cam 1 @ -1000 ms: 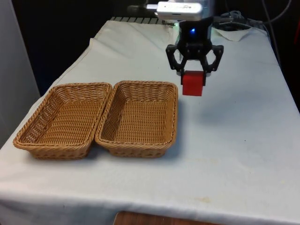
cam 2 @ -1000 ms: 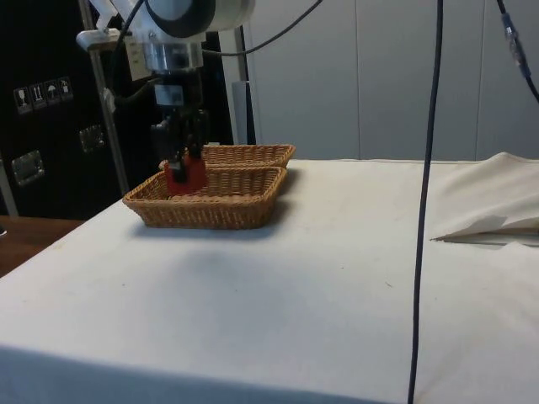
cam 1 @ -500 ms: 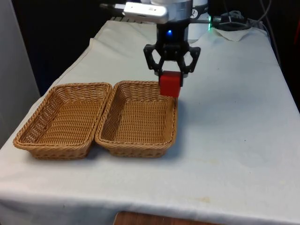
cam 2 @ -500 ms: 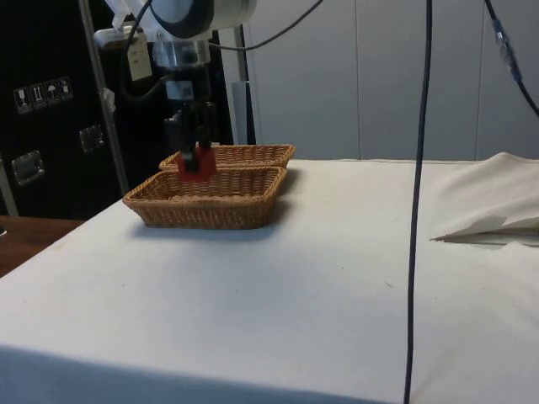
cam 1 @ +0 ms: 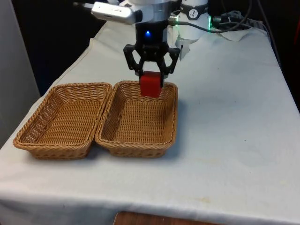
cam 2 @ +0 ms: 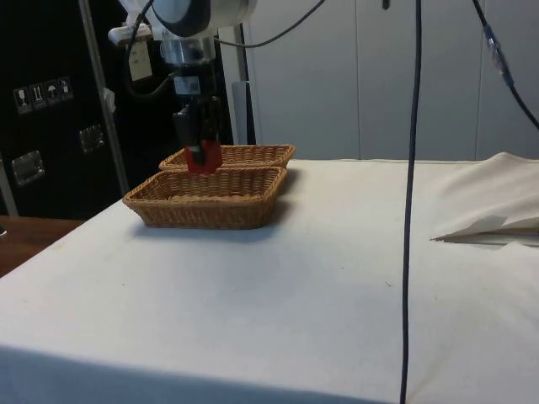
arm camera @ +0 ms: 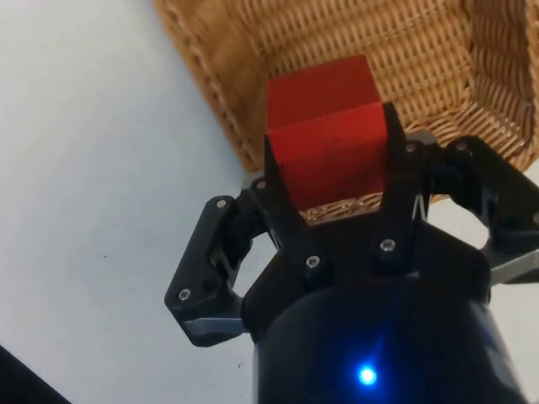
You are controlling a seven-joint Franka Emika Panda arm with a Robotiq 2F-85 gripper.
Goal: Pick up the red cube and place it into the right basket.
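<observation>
My black gripper point(cam 1: 151, 80) is shut on the red cube point(cam 1: 151, 85) and holds it in the air. The cube hangs over the far end of the right-hand wicker basket point(cam 1: 123, 140) in the front view, just inside its far rim. From the side the red cube point(cam 2: 203, 157) hangs above the near wicker basket point(cam 2: 210, 210). In the wrist view the red cube point(arm camera: 327, 130) sits between the two fingers point(arm camera: 281, 189) of my gripper point(arm camera: 333, 177), with the wicker basket's wall point(arm camera: 244, 67) below it.
A second wicker basket point(cam 1: 33, 136) lies touching the first, on the front view's left. The white cloth point(cam 1: 234, 140) spreads wide on the front view's right. Cables point(cam 1: 234, 21) lie at the table's far end, and a thin cable point(cam 2: 411, 210) hangs in the side view.
My gripper has carried the red cube towards the front view's left, from beside the right-hand basket to above its far end. It has stayed shut on the cube.
</observation>
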